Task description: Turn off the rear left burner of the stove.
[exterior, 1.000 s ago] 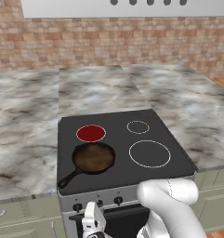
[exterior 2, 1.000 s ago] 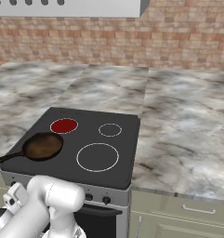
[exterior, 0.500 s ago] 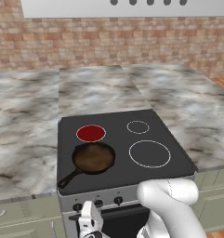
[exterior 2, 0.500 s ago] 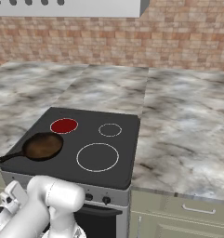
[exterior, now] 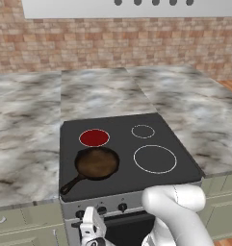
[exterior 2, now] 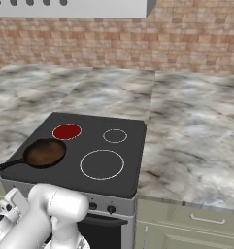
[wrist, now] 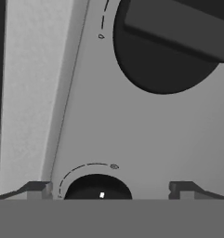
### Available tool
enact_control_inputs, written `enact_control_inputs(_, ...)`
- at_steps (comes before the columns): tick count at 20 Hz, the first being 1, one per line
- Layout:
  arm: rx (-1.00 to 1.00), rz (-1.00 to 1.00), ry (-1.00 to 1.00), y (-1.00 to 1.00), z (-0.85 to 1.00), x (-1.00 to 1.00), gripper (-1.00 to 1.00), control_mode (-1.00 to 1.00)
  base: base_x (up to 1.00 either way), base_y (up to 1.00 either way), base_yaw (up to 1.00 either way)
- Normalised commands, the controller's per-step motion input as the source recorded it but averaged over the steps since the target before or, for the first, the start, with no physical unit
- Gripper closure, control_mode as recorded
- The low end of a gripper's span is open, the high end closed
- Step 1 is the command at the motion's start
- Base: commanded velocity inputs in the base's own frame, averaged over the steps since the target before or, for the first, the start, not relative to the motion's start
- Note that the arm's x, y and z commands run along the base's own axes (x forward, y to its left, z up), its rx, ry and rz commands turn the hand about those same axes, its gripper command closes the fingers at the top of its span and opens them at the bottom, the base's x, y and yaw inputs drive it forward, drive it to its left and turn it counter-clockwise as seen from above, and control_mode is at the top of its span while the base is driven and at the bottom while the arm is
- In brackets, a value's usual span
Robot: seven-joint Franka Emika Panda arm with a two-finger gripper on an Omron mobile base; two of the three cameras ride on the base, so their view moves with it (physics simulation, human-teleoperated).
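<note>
**A:** While the rear left burner is lit up red, where exactly is it placed on the stove?

**B:** It's set at the back left of the black glass top, right behind the skillet, which is parked on the front left with its handle pointed toward the front left corner. A small white ring is seen at the back right and a big white ring at the front right. Same layout is shown from the right side, burner glowing there too.

**A:** And the gripper?

**B:** It's held low against the silver front panel, fingers spread wide apart, with one knob sat between the tips and nothing pinched. Another knob is seen further up the panel. Marble counter is laid either side, brick wall behind.
</note>
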Motion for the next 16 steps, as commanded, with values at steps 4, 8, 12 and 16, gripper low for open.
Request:
enact_control_inputs(4, 0.00, 0.01, 0.00, -0.01, -0.23, 0.24, -1.00, -1.00, 0.00, 0.00, 0.00)
enact_control_inputs(8, 0.00, 0.01, 0.00, 0.00, -0.20, 0.27, -1.00, -1.00, 0.00, 0.00, 0.00)
enact_control_inputs(12, 0.00, 0.01, 0.00, 0.00, -0.16, 0.11, -1.00, -1.00, 0.00, 0.00, 0.00)
enact_control_inputs(16, 0.00, 0.00, 0.00, -0.06, -0.08, 0.00, -1.00, -1.00, 0.00, 0.00, 0.00)
